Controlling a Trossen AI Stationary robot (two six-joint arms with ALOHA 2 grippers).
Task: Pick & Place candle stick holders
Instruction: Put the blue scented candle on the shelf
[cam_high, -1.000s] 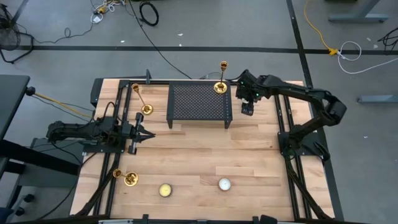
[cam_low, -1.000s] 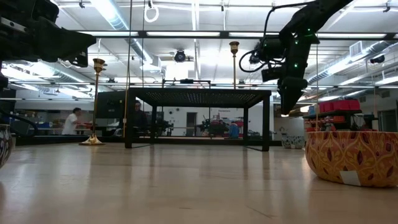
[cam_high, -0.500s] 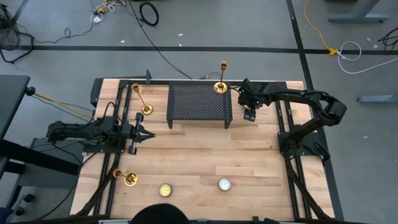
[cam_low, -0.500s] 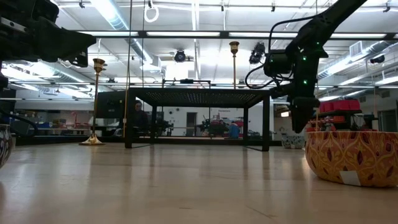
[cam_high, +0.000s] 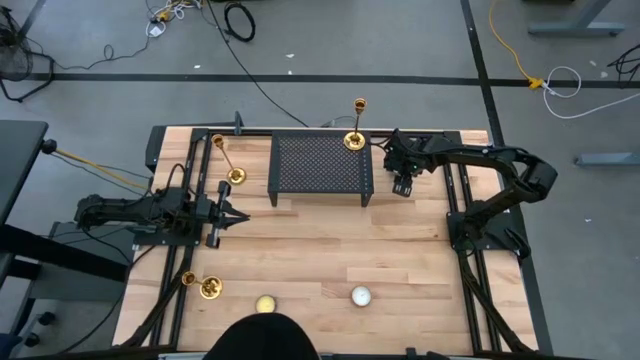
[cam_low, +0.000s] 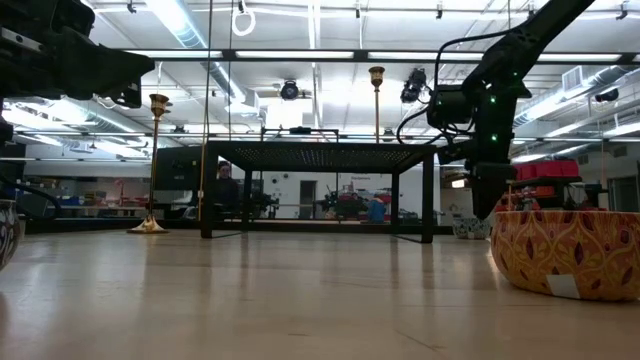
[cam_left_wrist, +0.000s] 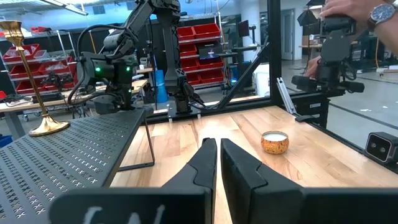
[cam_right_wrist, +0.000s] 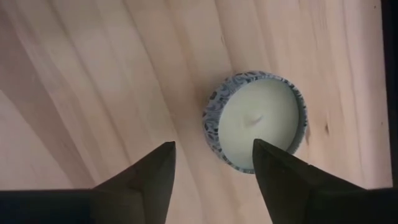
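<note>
Down front, by the left edge: first holder (cam_high: 210, 288), not picked up. Farther in: left hand (cam_high: 222, 215) closed and empty, second holder (cam_high: 235, 177) just beside the rack (cam_high: 318, 165). Then right hand (cam_high: 402, 187), open, holding nothing, hanging over a small candle (cam_right_wrist: 258, 121). Farthest: third holder (cam_high: 354, 140), up on the rack's back corner. Seems barely begun. Lots of bare tabletop (cam_high: 320, 240) mid-way; tight by the rack.

Likely robotics lab: red parts bins (cam_left_wrist: 208, 59) (shelved), workbenches.
</note>
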